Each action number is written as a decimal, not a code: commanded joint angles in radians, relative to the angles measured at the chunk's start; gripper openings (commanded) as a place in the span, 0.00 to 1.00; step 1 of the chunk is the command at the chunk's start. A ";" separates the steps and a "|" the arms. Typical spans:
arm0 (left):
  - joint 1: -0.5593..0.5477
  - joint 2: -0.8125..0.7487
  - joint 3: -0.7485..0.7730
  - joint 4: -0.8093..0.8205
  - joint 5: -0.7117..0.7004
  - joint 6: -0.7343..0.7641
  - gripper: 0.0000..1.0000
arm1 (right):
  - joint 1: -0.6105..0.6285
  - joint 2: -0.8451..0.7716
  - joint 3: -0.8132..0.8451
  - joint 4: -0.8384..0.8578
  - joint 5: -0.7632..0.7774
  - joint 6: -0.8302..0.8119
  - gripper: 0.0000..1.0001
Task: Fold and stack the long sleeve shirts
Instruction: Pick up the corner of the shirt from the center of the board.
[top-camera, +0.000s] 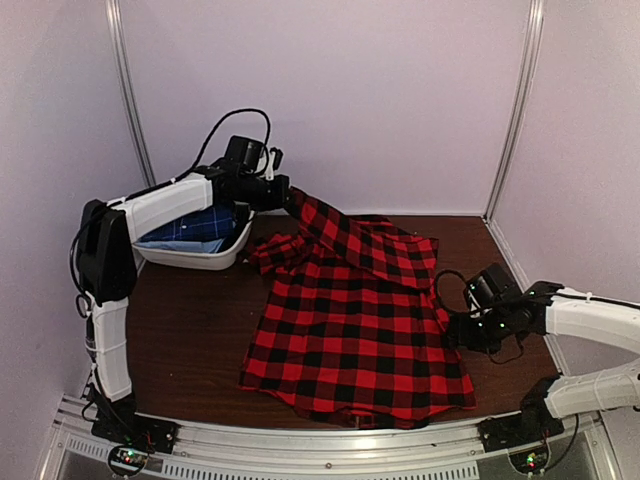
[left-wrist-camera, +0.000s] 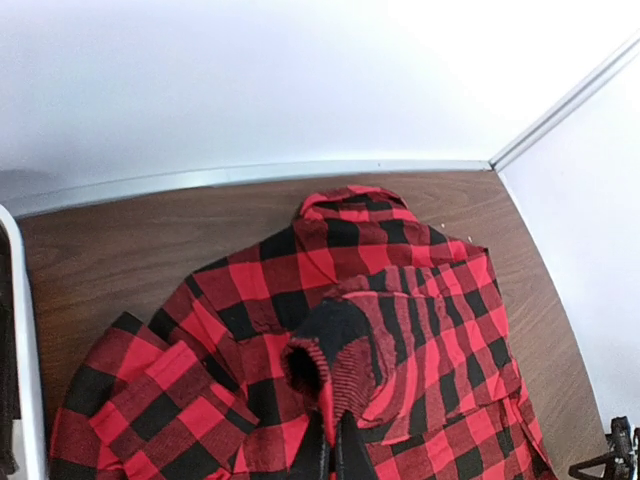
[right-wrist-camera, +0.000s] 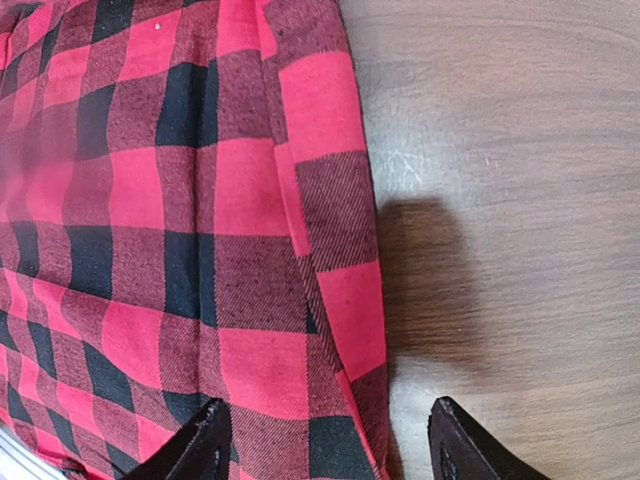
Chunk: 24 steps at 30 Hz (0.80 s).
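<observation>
The red-and-black checked soft cloth shirt (top-camera: 350, 330) lies spread over the middle of the dark brown wooden table (top-camera: 190, 330), with its collar toward 12 o'clock and its hem toward 6. The left gripper (top-camera: 283, 194) is raised at 11 o'clock with its fingers pinched tight on the shirt's sleeve end (left-wrist-camera: 335, 350). That lifts the sleeve's end off the table, with the rest still draped over the body, probably so it can be carried across as a fold. The right gripper (right-wrist-camera: 325, 440) sits low at 3 o'clock, its fingers spread wide astride the shirt's side edge and holding nothing. It looks placed to take or pin that edge. Bare wood at 3 and 8 o'clock leaves room to swing. At 10 o'clock a white plastic tray (top-camera: 205, 262) holds the navy blue shirt with thin white lines (top-camera: 195, 225), right under the left arm, so that side is tight.
</observation>
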 joint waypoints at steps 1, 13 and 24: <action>0.060 -0.039 0.064 0.025 0.011 0.026 0.00 | 0.014 0.013 0.002 -0.028 -0.019 0.028 0.69; 0.135 -0.023 0.078 0.068 0.059 0.023 0.00 | 0.147 -0.014 -0.020 -0.141 -0.014 0.146 0.67; 0.137 -0.002 0.092 0.087 0.089 0.009 0.00 | 0.199 -0.077 -0.077 -0.182 -0.037 0.250 0.59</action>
